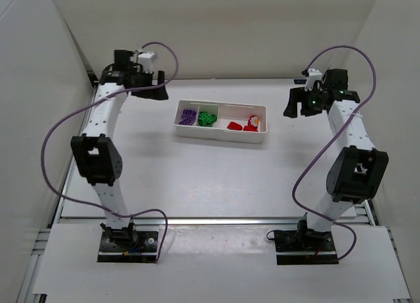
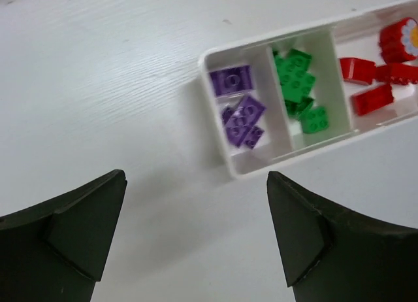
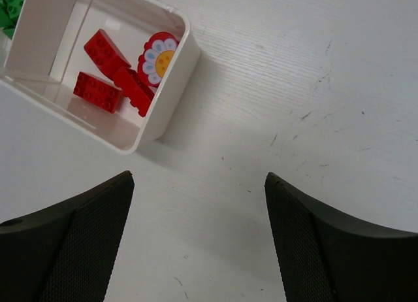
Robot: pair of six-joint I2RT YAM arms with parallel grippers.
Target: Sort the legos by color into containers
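The long white tray (image 1: 220, 135) lies at the table's middle back. Its left compartment holds purple legos (image 1: 188, 117), the middle one green legos (image 1: 208, 118), the right one red legos (image 1: 235, 125) and a red piece with a white flower face (image 1: 252, 123). The left wrist view shows the tray (image 2: 261, 170) with purple (image 2: 240, 116), green (image 2: 299, 86) and red legos (image 2: 369, 98). The right wrist view shows the tray's right end (image 3: 171, 99) with red legos (image 3: 104, 73) and the flower piece (image 3: 160, 57). My left gripper (image 1: 156, 90) (image 2: 196, 230) is open and empty, left of the tray. My right gripper (image 1: 298, 104) (image 3: 199, 236) is open and empty, right of it.
White walls close in the table at the back and both sides. Purple cables loop from each arm. A metal rail (image 1: 216, 220) runs along the near edge between the arm bases.
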